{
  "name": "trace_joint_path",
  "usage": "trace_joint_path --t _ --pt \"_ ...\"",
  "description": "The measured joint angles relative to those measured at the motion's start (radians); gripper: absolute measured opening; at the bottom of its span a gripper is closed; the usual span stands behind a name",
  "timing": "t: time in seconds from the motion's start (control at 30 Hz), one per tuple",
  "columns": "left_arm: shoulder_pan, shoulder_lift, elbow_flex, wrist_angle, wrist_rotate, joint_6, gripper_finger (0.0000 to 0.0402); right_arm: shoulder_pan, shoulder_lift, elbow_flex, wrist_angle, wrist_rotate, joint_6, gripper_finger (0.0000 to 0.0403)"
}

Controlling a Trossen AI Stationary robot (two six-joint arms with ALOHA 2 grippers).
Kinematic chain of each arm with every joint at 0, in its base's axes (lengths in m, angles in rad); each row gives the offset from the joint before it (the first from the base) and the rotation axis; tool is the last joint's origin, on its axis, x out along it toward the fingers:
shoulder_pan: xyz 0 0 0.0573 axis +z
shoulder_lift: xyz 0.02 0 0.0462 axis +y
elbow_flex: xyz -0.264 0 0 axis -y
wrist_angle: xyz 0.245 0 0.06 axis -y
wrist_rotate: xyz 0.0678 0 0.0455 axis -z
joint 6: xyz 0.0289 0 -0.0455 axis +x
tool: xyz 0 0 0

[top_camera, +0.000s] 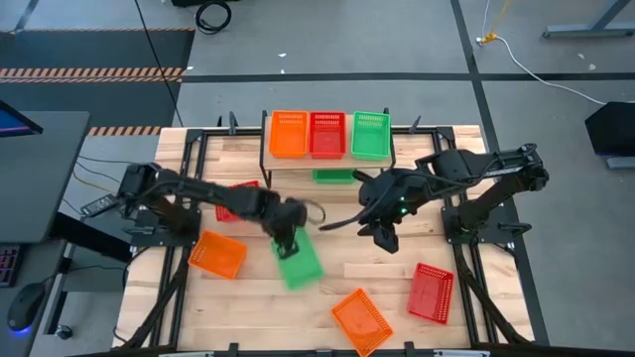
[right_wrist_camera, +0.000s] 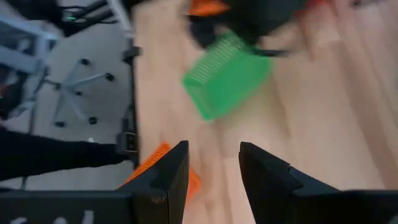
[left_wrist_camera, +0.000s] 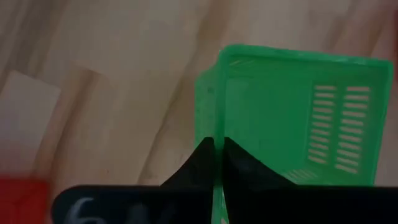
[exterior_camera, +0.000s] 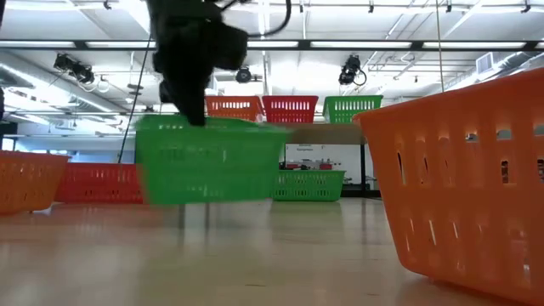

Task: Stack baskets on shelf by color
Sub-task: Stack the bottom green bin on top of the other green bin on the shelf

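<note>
Your four views: one overhead, one level, two wrist.
You look straight down on the surface [top_camera: 397, 273]; the low camera faces the far shelf [exterior_camera: 327, 133]; both share the green basket [top_camera: 298, 260].

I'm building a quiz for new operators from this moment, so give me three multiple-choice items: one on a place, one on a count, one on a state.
1. Where is the fourth green basket?
A. under the shelf
B. on the shelf
C. beside the right arm's base

2. How many baskets stand on the shelf?
A. two
B. three
C. five

3. The left tool is:
A. open over bare wood
B. shut on the green basket
C. resting on the shelf

Key:
1 A, the green one lies beneath the shelf.
2 B, orange, red, green.
3 B, the left tool pinches the green basket wall; the right tool hangs open.
</note>
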Motion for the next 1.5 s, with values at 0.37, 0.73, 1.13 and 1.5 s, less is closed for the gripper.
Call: trace_joint_path --t 0.37,0.73,1.13,1.5 --pt "0.252 0.0 0.202 -0.026 0.167 -0.066 0.0014 0.043 0.007 0.0 0.185 -0.013 -0.418 0.0146" --pt "0.381 -0.002 0.494 -0.257 0.163 0.032 0.0014 -0.014 0.086 0.0 0.139 -0.042 -0.676 0.0199" --pt "0.357 0.003 0.513 -0.312 0.271 0.009 0.0014 -0.111 0.109 0.0 0.116 0.089 -0.762 0.0246" --pt "0.357 0.003 0.513 -0.294 0.298 -0.02 0.0014 -0.106 0.183 0.0 0.079 -0.004 -0.799 0.0243"
